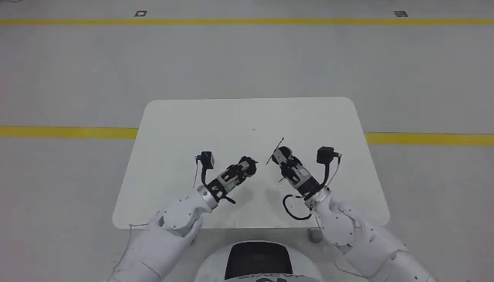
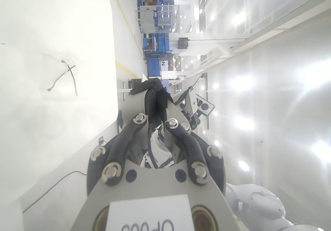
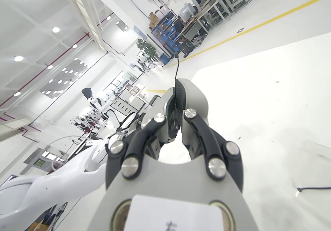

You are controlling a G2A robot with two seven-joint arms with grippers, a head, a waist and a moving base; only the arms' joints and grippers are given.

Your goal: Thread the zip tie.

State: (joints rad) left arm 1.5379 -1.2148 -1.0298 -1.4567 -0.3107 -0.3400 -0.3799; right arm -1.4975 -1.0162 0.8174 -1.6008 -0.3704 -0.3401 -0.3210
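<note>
A thin black zip tie (image 3: 177, 69) sticks out past the fingertips of my right gripper (image 3: 178, 88), which is shut on it; its small head is at the far end. In the top view the zip tie (image 1: 275, 149) slants up from the right gripper (image 1: 280, 157) above the white table (image 1: 193, 127), near its front middle. My left gripper (image 1: 248, 164) hangs a short way to the left, pointing at the right one and apart from the tie. Its fingers (image 2: 151, 97) are pressed together with something black held between them.
The table's front edge runs close under both arms. A loop of black cable (image 1: 293, 206) hangs by the right wrist. Thin dark marks (image 2: 69, 71) lie on the tabletop (image 2: 51, 9). Yellow lines (image 1: 247, 22) cross the floor beyond the table.
</note>
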